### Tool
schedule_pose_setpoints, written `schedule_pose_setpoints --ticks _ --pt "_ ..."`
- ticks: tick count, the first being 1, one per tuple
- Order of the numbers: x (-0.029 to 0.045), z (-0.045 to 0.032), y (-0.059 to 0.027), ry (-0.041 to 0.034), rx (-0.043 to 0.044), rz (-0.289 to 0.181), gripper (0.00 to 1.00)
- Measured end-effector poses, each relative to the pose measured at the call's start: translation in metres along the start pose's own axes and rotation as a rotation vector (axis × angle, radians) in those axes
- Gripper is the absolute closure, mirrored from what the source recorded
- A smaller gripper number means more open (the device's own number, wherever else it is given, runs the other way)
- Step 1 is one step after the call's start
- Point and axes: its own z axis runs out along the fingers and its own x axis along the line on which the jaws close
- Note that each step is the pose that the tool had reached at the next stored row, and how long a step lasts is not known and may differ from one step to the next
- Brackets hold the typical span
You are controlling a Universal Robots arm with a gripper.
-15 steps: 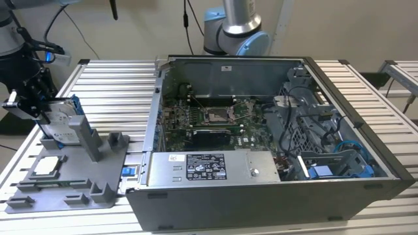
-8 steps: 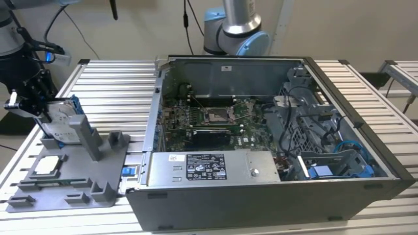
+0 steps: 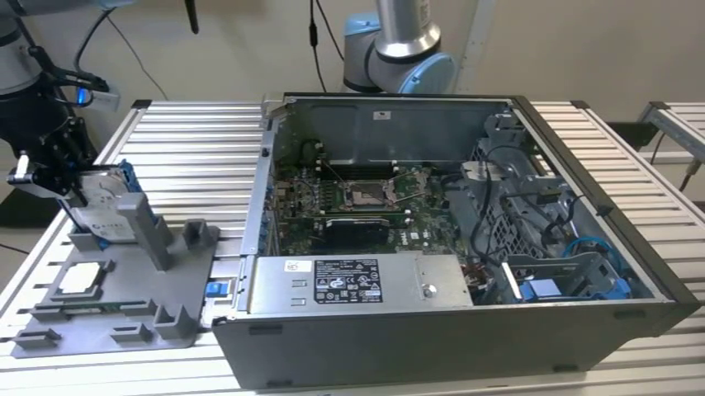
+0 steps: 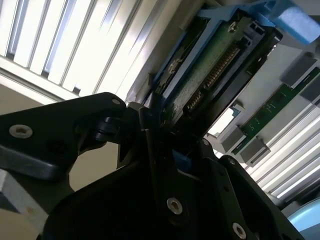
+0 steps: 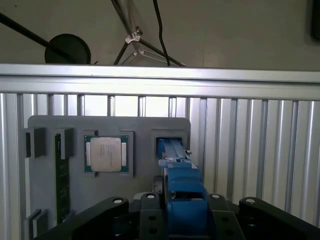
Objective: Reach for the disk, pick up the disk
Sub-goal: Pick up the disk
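beige wall behind slatted metal table

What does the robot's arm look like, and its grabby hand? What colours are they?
The arm is a smooth grey tube up high, with black parts lower down and black cables looping beside it. The gripper is black and chunky, with a small white piece on its side. In both wrist views its flat black links carry round silver screws.
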Motion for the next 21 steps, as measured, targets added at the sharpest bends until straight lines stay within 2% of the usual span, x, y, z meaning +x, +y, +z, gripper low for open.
schedule_pose_setpoints --ticks 19,21 --pt "0.0 0.0005 0.0 -0.0002 0.0 0.0 1.0" --pt "0.0 0.0006 0.0 -0.0069 0.0003 0.0 1.0"
